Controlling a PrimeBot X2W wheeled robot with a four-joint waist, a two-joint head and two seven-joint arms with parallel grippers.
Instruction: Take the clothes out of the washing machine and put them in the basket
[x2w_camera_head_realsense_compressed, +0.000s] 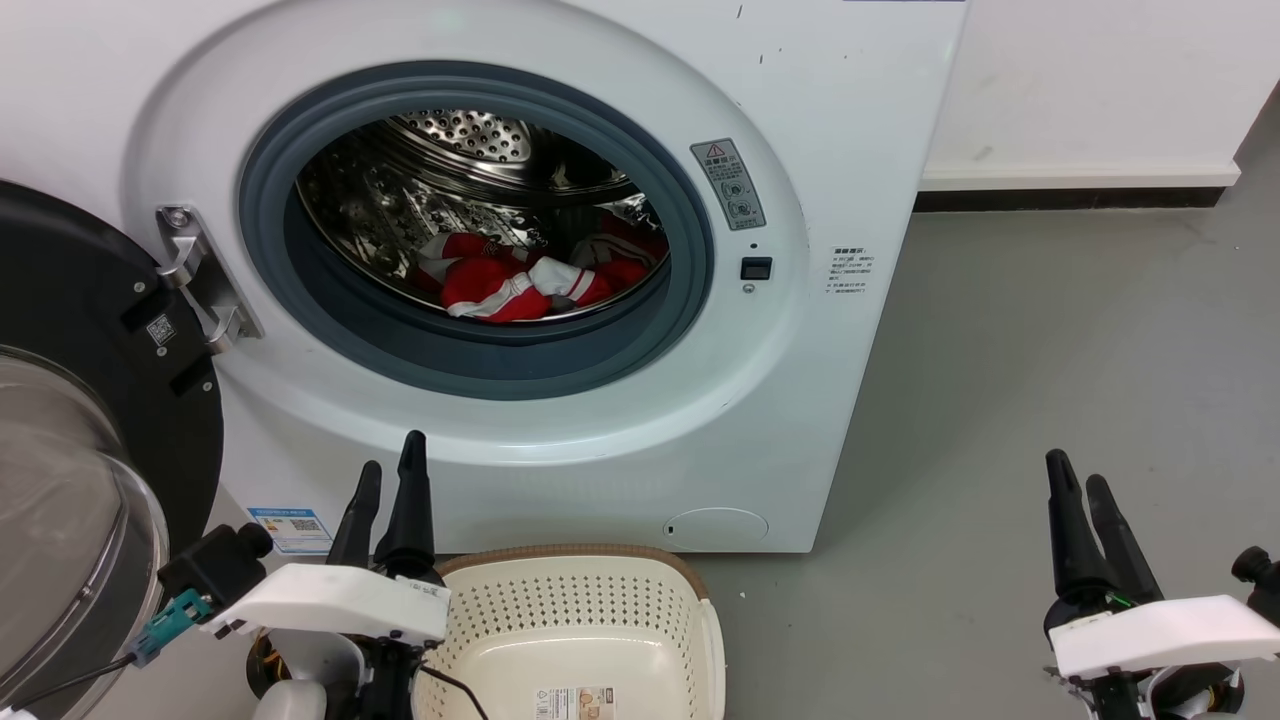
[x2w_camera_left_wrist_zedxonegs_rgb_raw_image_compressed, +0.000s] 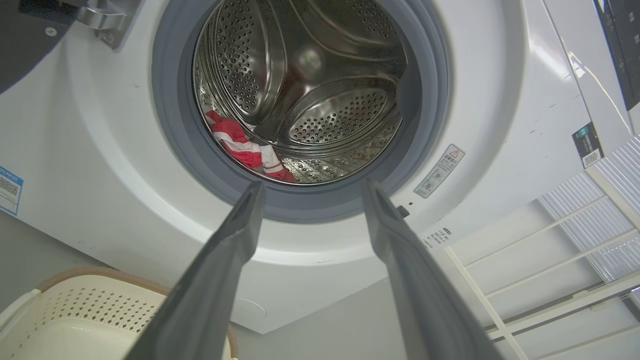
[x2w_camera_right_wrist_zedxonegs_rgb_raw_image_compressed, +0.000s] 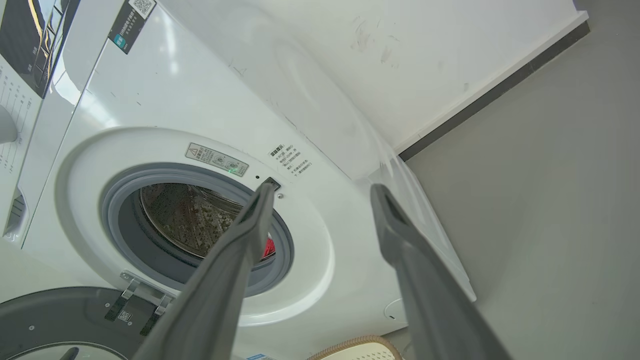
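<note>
Now: my left gripper (x2w_camera_head_realsense_compressed: 391, 455) and right gripper (x2w_camera_head_realsense_compressed: 1075, 472) open, empty, before the washer (x2w_camera_head_realsense_compressed: 850, 150); clothes (x2w_camera_head_realsense_compressed: 500, 290) inside it, basket (x2w_camera_head_realsense_compressed: 560, 610) at its foot.

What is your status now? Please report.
Left gripper and right gripper open, holding nothing. Clothes in the washing machine, basket below it. Door swung open; nothing blocks the porthole.

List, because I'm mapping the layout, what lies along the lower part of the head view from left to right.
washing machine door → left gripper → basket → grey floor → right gripper
</note>
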